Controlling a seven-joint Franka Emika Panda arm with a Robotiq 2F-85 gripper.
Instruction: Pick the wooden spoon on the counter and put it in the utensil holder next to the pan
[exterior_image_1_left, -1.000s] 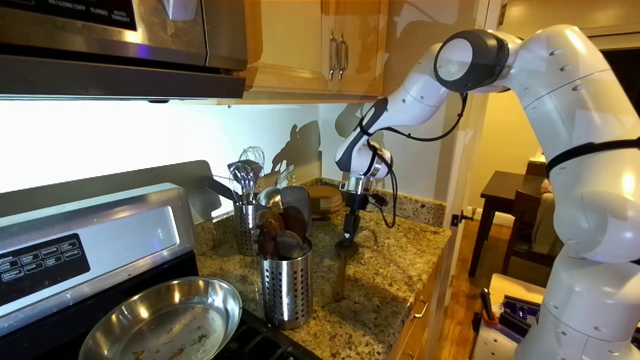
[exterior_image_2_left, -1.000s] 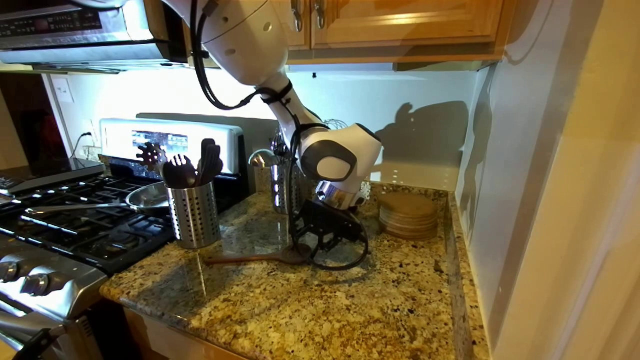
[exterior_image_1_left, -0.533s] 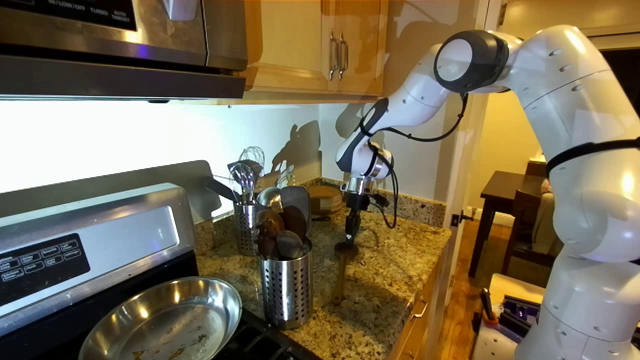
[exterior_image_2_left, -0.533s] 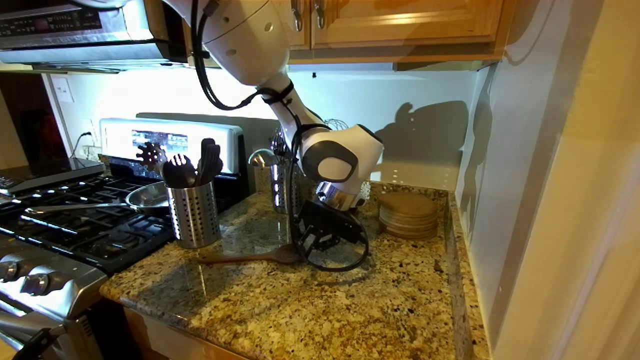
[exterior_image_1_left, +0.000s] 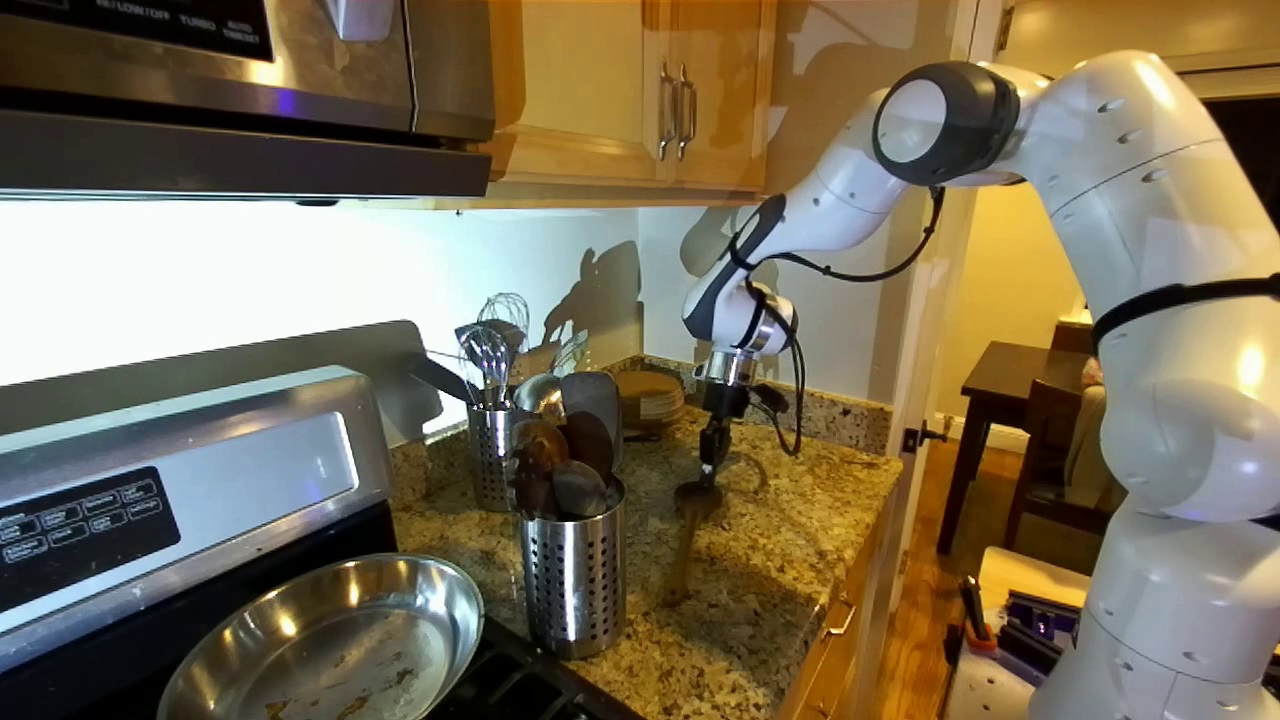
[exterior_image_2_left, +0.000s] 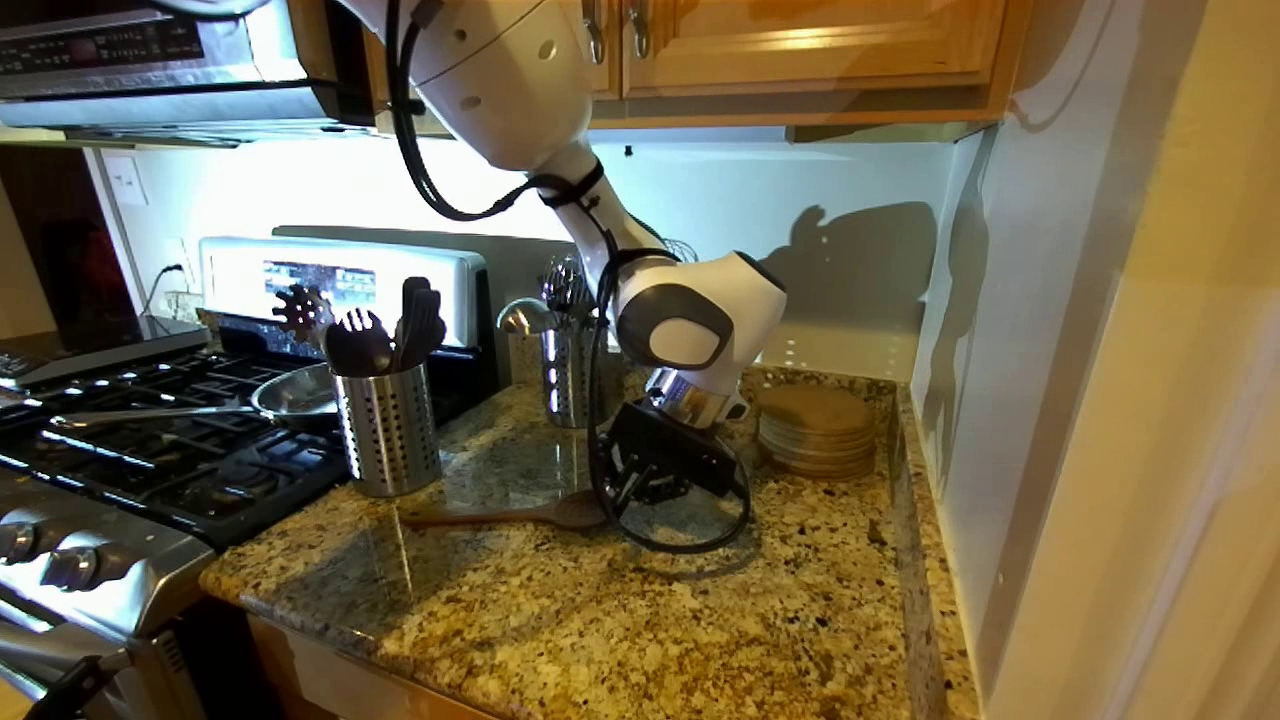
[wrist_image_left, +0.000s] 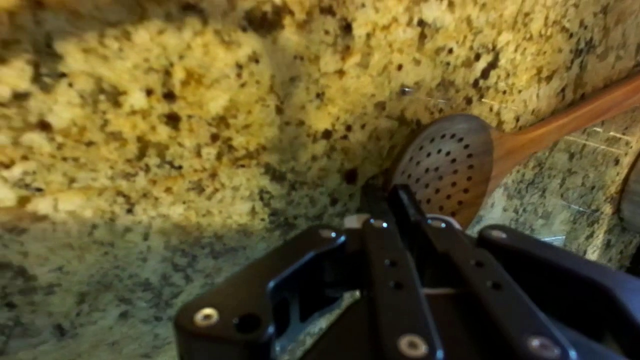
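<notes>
The wooden spoon (exterior_image_2_left: 510, 516) lies on the granite counter (exterior_image_2_left: 650, 620), its handle pointing toward the stove. Holes dot its bowl (wrist_image_left: 445, 170) in the wrist view. My gripper (wrist_image_left: 391, 192) is low at the tip of that bowl, jaws drawn together; the bowl's rim runs in between the fingertips, one inside the bowl and one outside it. In an exterior view the gripper (exterior_image_1_left: 707, 474) points down at the bowl. The utensil holder (exterior_image_1_left: 574, 590), a perforated steel cylinder full of dark and brown utensils, stands beside the shiny pan (exterior_image_1_left: 410, 630) on the stove.
A further steel holder (exterior_image_1_left: 491, 455) with whisks and a ladle stands at the back wall. Round boards (exterior_image_2_left: 816, 430) are stacked in the corner. A cable loop (exterior_image_2_left: 690, 548) hangs around my gripper, and cabinets (exterior_image_2_left: 800, 60) overhang the counter.
The jaws have drawn together at the spoon's bowl. The spoon first slid slightly toward the stove; now the gripper has moved away from the stove and the bowl has shifted slightly with it.
</notes>
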